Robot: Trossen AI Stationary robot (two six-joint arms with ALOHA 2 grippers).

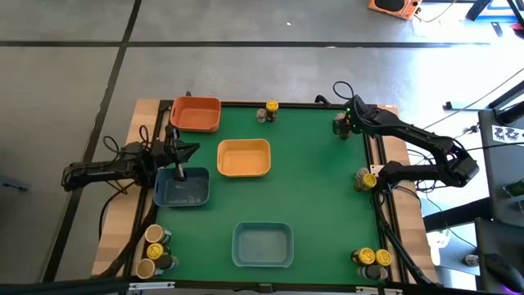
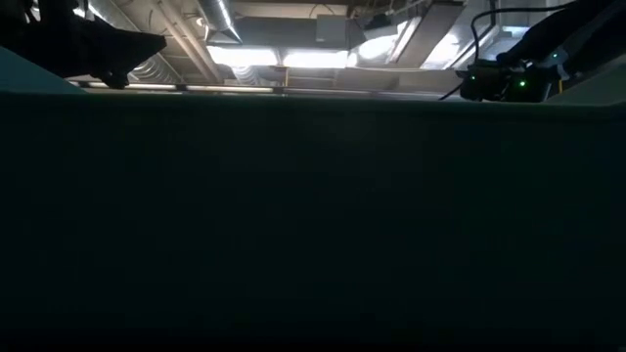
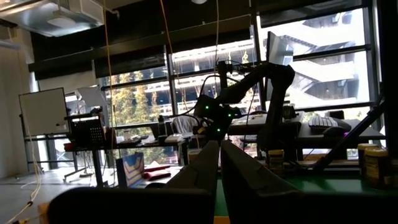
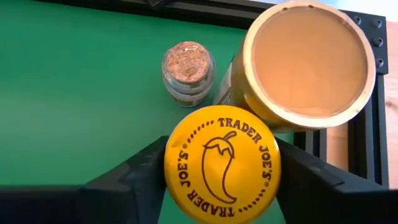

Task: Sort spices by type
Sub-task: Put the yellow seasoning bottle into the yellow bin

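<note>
The right end effector (image 4: 222, 177) sits at the bench's (image 1: 319, 188) right edge, its fingers closed against both sides of a yellow-lidded spice jar (image 4: 222, 163). A tan-lidded jar (image 4: 306, 62) touches it and a cork-topped jar (image 4: 188, 71) stands just beside, so lift straight up before travelling. The left end effector (image 3: 219, 163) hovers over the dark blue tray (image 1: 182, 188), fingers together, holding nothing.
</note>
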